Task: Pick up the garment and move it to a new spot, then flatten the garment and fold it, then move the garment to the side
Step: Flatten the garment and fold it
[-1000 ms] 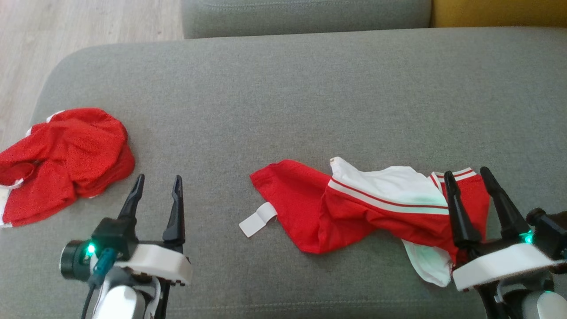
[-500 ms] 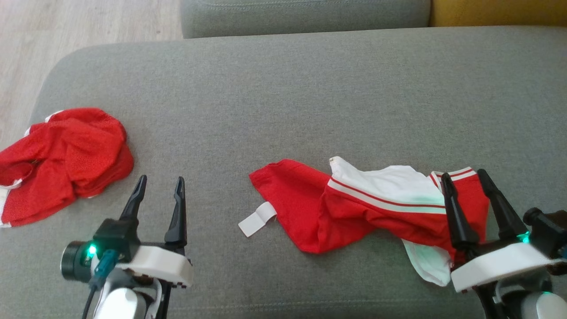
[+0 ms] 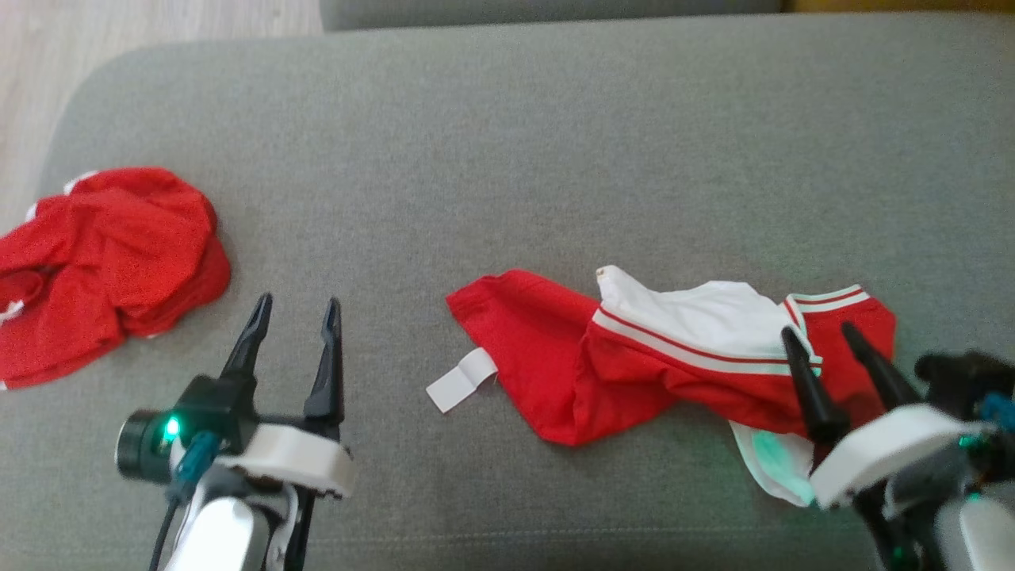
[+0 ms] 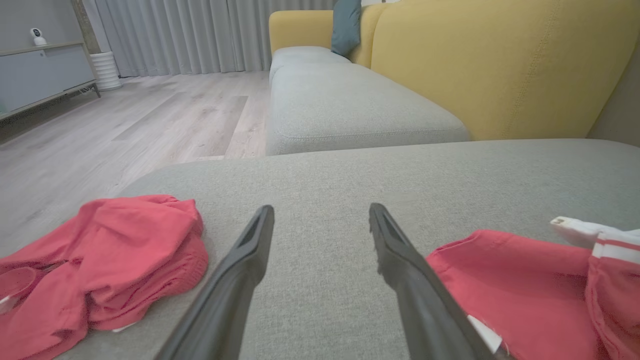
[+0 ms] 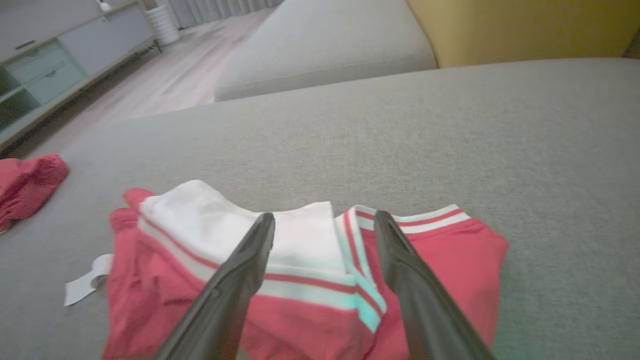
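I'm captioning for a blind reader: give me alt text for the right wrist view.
Open right claw poised over a crumpled red-and-white garment on a grey sofa cushion; another red garment lies at the far left edge.

Your left gripper (image 3: pixel 299 300) and right gripper (image 3: pixel 816 327), low at either side, jaws spread wide, pointing forward.
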`<state>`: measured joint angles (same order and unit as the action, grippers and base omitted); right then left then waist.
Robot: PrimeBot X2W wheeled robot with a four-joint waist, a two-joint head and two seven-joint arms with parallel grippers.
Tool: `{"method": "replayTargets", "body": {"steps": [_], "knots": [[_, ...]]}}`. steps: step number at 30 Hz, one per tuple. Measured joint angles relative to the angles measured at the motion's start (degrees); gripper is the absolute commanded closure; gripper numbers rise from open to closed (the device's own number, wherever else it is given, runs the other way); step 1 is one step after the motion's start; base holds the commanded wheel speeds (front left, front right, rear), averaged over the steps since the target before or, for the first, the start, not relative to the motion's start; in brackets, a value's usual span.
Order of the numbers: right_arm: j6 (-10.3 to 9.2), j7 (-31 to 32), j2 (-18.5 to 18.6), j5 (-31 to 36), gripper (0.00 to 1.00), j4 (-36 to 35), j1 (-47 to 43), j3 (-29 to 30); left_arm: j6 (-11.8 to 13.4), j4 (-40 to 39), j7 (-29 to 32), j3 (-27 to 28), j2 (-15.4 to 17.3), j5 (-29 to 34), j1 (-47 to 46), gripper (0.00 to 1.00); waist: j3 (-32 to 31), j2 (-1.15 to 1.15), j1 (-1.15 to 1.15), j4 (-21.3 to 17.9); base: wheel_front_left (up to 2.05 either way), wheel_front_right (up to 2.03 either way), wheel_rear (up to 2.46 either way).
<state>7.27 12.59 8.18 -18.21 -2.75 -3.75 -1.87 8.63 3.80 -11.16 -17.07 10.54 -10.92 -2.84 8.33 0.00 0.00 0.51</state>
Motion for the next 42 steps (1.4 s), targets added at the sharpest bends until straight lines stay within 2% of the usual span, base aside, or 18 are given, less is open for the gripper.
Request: {"method": "replayTargets", "body": {"steps": [5, 11, 13, 23, 28, 35, 39, 42], "knots": [[0.0, 3.8, 3.0, -2.7, 0.0, 5.9, 5.7, -0.9, -0.1, 0.3, -0.4, -0.7, -0.2, 0.0, -2.6, 0.0, 2.4, 0.0, 0.01, 0.5, 0.0, 0.0, 0.0], [0.0, 12.0, 4.9, -8.0, 0.0, 10.8, 7.2, -3.6, -0.1, 1.5, -1.3, -0.9, -0.6, 0.0, -3.6, 0.0, 4.5, 0.0, 0.01, 1.3, 0.0, 0.0, 0.0], [0.0, 12.7, 5.4, -10.0, 1.0, 10.9, 7.5, -3.5, -0.1, 1.9, -1.6, -0.9, -0.7, 0.0, -3.7, 0.0, 4.7, 0.0, 0.01, 1.5, 0.0, 0.0, 0.0], [-0.01, 11.5, 7.1, -12.5, 1.0, 9.3, 12.7, -1.6, -0.1, 3.2, -2.6, -1.3, -1.7, -0.6, -5.2, 0.0, 4.9, 0.0, 0.0, 2.9, 0.0, 0.0, 0.0], [0.0, 9.8, 8.8, -13.2, 1.0, 10.2, 23.9, -3.1, -0.3, 3.8, -2.6, -1.9, -2.0, -0.6, -6.0, 0.0, 5.1, 0.0, 0.0, 4.1, 0.0, 0.0, 0.0], [0.0, 5.1, 9.6, -14.3, 1.0, 15.2, 38.8, -7.7, -0.6, 4.7, -3.1, -2.3, -2.6, -0.6, -7.1, 0.0, 5.6, 0.0, 0.01, 5.5, 0.0, 0.0, 0.0], [0.0, 1.9, 9.6, -15.5, 1.0, 17.3, 38.8, -7.3, -0.6, 4.8, -3.1, -2.3, -2.9, -0.8, -7.1, 0.0, 5.8, 0.0, 0.0, 5.2, 0.0, 0.0, 0.0], [0.0, 0.0, 9.5, -16.1, 1.0, 18.0, 33.1, -4.4, -0.6, 4.8, -3.1, -2.3, -3.0, -0.8, -7.1, 0.0, 5.9, 0.0, 0.0, 4.7, 0.0, 0.0, 0.0]]}}
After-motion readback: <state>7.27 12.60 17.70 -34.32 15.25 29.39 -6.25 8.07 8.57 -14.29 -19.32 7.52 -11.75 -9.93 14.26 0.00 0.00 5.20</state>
